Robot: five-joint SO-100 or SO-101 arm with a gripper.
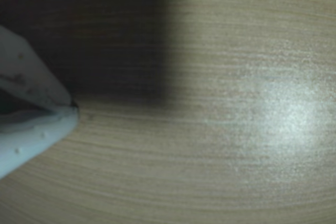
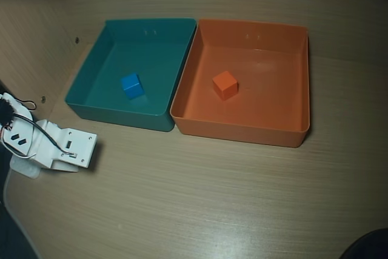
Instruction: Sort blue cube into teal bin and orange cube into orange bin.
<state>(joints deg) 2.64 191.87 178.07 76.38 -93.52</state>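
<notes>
In the overhead view the blue cube [image 2: 131, 85] lies on the floor of the teal bin [image 2: 119, 116]. Beside it, the orange cube [image 2: 225, 84] rests inside the orange bin [image 2: 242, 133]; the two bins touch side by side. My arm [image 2: 57, 148] is folded at the table's left edge, in front of and left of the teal bin, well away from both cubes. The wrist view shows my gripper [image 1: 73, 107] at the left edge, its two white fingers meeting at the tips with nothing between them, over bare wood. No cube or bin appears in the wrist view.
The wooden table [image 2: 212, 198] spreads in front of the bins and to their right. A dark shape [image 2: 370, 245] cuts into the bottom right corner of the overhead view. Black cables [image 2: 24, 104] loop near the arm's base.
</notes>
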